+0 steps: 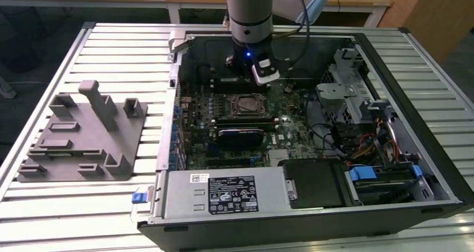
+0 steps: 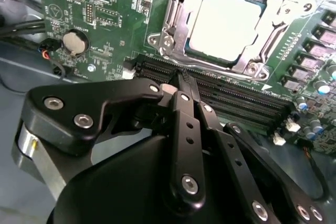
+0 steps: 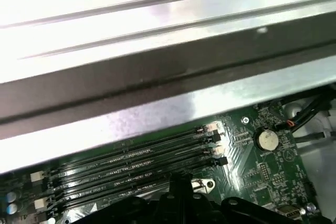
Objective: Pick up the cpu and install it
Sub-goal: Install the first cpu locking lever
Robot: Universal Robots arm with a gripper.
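Observation:
The cpu point(image 2: 224, 24), a flat square chip with a pale silvery top, lies in the motherboard socket with a metal frame around its edges. In the exterior view the cpu point(image 1: 245, 104) sits mid-board inside the open computer case point(image 1: 414, 152). My gripper point(image 2: 181, 80) hangs just beside the socket, over the memory slots point(image 2: 231, 100). Its black fingers point(image 2: 185, 129) are shut tip to tip with nothing between them. In the first wrist view the gripper point(image 3: 181, 183) points down at the same slots.
A large grey tray point(image 1: 81, 135) with upright posts lies on the slatted table at the exterior view's left. The case holds a power supply point(image 1: 222, 193), a drive cage point(image 1: 348, 96) and cables. A coin battery point(image 2: 76, 41) sits on the board. The case wall point(image 3: 157, 77) is close.

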